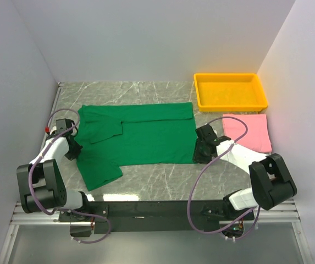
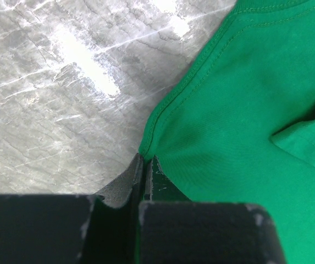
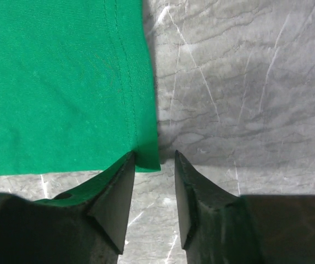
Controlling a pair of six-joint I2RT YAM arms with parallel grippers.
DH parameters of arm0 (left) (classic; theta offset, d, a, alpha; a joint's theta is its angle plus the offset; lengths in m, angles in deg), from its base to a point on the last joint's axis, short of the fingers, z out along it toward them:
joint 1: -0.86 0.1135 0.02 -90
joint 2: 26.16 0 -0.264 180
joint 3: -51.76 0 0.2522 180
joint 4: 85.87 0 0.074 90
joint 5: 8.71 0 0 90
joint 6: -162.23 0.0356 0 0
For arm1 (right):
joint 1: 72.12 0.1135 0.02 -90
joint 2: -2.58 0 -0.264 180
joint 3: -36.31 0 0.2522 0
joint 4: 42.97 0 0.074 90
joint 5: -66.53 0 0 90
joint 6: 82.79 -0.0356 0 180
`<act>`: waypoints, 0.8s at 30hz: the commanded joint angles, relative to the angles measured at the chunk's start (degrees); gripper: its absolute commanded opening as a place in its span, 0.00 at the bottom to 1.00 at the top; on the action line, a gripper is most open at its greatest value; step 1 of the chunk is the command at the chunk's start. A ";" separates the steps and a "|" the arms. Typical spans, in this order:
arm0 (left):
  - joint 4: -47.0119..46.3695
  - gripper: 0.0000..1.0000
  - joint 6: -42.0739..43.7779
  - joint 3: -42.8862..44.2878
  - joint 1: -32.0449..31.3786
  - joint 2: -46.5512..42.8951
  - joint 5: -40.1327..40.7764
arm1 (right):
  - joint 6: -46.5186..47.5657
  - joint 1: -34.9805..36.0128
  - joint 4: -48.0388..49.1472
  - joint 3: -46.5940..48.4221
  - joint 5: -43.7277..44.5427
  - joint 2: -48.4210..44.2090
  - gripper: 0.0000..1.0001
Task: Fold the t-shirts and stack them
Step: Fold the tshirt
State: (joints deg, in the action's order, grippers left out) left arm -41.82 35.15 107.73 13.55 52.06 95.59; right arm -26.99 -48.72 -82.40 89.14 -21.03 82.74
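The dark green t-shirt [image 1: 138, 137] lies spread flat across the middle of the marble table, one sleeve folded over its upper left. My left gripper [image 1: 73, 147] is at its left edge, shut on a pinch of the green hem [image 2: 146, 149]. My right gripper [image 1: 200, 151] is at the shirt's right lower corner [image 3: 146, 159], open, the corner lying between the fingers next to the left one. The pink t-shirt [image 1: 249, 132] lies folded flat at the right, beside my right arm.
A yellow plastic tray [image 1: 230, 91] stands at the back right, behind the pink shirt. White walls close in on the left, back and right. Bare marble [image 1: 162, 184] shows in front of the green shirt.
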 commanded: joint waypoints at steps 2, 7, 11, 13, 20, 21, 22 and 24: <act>0.57 0.01 0.52 1.46 0.14 -2.36 1.60 | -0.35 1.56 -0.60 -0.84 1.43 2.72 0.40; 0.57 0.01 0.25 1.46 0.23 -2.45 1.87 | 0.45 2.70 -2.72 0.48 1.96 5.26 0.40; 0.65 0.01 0.25 1.38 0.23 -2.72 1.95 | 0.62 4.28 -4.47 1.18 2.57 6.76 0.40; 0.65 0.01 0.17 1.38 0.14 -2.72 1.95 | 0.45 5.16 -5.18 1.54 2.84 7.11 0.40; 1.18 0.01 -1.06 0.59 0.14 -5.17 0.55 | 0.79 5.34 -6.14 0.48 3.62 4.40 0.12; 1.27 0.01 -1.67 0.41 0.14 -5.87 0.55 | 0.80 5.26 -6.67 0.31 4.85 3.78 0.09; 1.70 0.01 -1.94 0.41 0.23 -6.49 0.64 | 0.88 4.91 -7.72 0.22 5.21 3.08 0.00; 2.06 0.01 -2.47 0.41 0.23 -8.25 0.55 | 1.32 4.20 -8.51 0.13 5.12 0.62 0.00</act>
State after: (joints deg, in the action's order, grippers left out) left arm -40.71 33.97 107.73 13.55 47.23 95.62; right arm -26.22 -44.04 -84.65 91.65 -17.09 85.30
